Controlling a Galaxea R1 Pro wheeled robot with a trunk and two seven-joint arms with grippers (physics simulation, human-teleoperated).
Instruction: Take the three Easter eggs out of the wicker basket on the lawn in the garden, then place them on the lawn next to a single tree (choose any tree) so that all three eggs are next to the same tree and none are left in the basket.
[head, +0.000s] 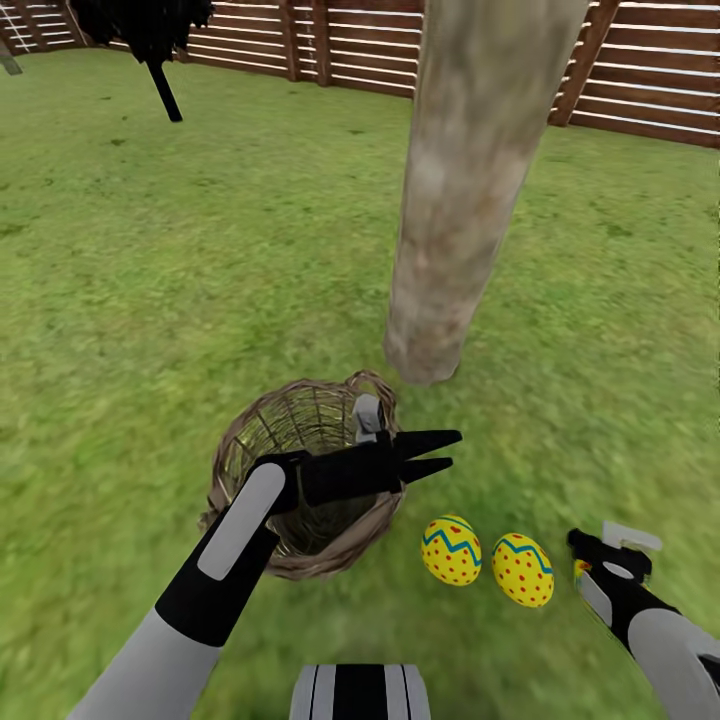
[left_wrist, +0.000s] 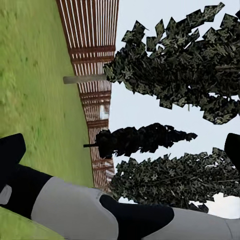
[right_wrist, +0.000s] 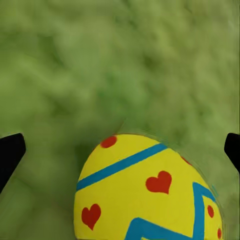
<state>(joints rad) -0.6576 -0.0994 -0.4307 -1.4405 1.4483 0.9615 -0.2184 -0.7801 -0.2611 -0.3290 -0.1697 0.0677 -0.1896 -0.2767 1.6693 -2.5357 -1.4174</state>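
A thick pale tree (head: 470, 190) stands on the lawn (head: 150, 300). In front of it sits the wicker basket (head: 250, 430); the part of its inside that I can see is bare weave. My left gripper (head: 445, 452) hovers over its right rim, open and holding nothing; its fingertips (left_wrist: 10, 150) stand far apart in the left wrist view. Two Easter eggs (head: 451, 549) (head: 522, 569) lie side by side on the grass to the right of the basket. A third egg (right_wrist: 150, 195) lies on the grass under my open right gripper (head: 590, 560), whose fingertips (right_wrist: 10, 152) are well clear of it.
A wooden slat fence (head: 650, 70) runs along the back. A thin-trunked black-leaved tree (head: 150, 40) stands far left. Open grass stretches left of and behind the basket. Across the left wrist view lies my right arm (left_wrist: 100, 210), with dark trees (left_wrist: 175, 60) beyond it.
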